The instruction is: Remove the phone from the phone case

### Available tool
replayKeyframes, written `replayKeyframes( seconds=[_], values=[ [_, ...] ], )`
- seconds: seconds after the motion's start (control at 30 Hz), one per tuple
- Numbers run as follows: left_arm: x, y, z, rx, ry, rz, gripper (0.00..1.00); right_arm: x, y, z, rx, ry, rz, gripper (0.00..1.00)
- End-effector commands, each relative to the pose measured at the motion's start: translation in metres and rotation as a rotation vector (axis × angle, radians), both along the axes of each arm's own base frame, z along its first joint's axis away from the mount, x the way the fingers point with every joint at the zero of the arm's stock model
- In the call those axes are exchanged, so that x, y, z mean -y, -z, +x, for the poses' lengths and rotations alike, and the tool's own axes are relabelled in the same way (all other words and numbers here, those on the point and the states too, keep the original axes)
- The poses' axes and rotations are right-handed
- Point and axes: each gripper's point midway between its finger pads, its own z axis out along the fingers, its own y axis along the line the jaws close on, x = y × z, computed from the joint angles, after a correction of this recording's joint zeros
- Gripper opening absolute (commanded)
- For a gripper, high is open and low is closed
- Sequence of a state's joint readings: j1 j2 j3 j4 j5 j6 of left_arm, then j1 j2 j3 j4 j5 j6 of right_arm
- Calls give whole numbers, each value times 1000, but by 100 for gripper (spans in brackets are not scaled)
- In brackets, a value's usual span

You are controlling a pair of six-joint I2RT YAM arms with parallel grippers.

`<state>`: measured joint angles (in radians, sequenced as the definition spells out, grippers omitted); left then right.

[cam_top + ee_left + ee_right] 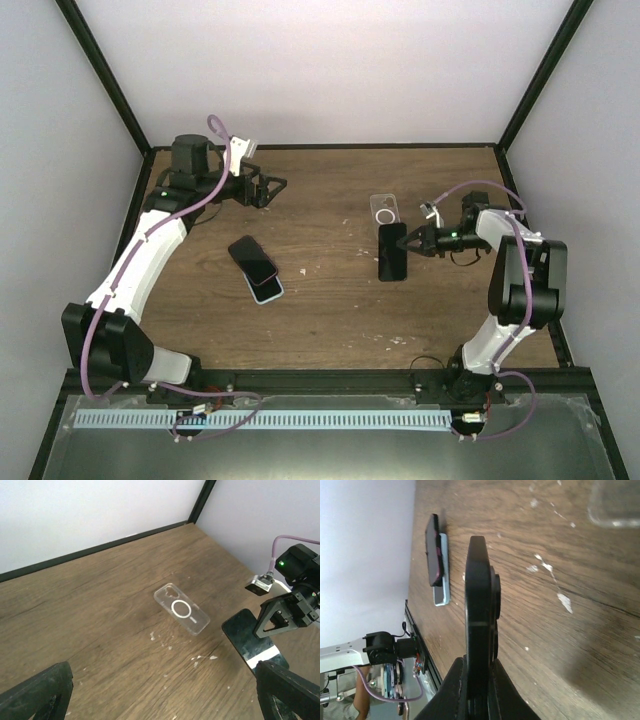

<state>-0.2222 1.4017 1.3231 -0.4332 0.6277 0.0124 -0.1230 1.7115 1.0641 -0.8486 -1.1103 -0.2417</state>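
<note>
Top, left-wrist and right-wrist views. The case (pixel 384 210), clear and with nothing in it, is lying flat on the bench (pixel 330 320), and a white ring is showing on its back (pixel 181 609). The phone (pixel 392 251), black, is being held in the air, out of the case and just beside it, on the side nearer the arm bases. In the left-wrist view a strip of bare bench is showing between the two. The right tool (pixel 408 243) is reaching in from the right of the case and is clenched on the phone's long edge. The right-wrist view is showing the phone (pixel 479 605) edge-on, with the right tool (pixel 479 667) pinching it from both faces. The phone is not touching the bench. In the left-wrist view the phone (pixel 248 640) is appearing tilted, with the right tool (pixel 280 617) gripping it from the side away from the case. The left tool (pixel 270 187) is hanging well to the left of the case, released, its jaws spread wide and holding nothing. The left tool (pixel 165 670) is facing the case from that side. A stack (pixel 255 268) of two more phones is lying left of the case and nearer the bases, a dark one resting across a pale blue one (pixel 437 565).
</note>
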Motion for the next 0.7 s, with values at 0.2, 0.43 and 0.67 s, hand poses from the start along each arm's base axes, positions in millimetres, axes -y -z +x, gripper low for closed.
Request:
replayKeyframes(
  seconds=[0.2,0.43,0.67],
  values=[
    [-15,26,-2,-9,-32,111,100,4,43,12,-120,-5,20,1],
    [-14,37,0,-49,-23,115,100,7,69,13,-174,-12,-6,1],
    [-12,44,4,-78,-24,113,100,15,90,14,-202,4,-80,9]
  ],
)
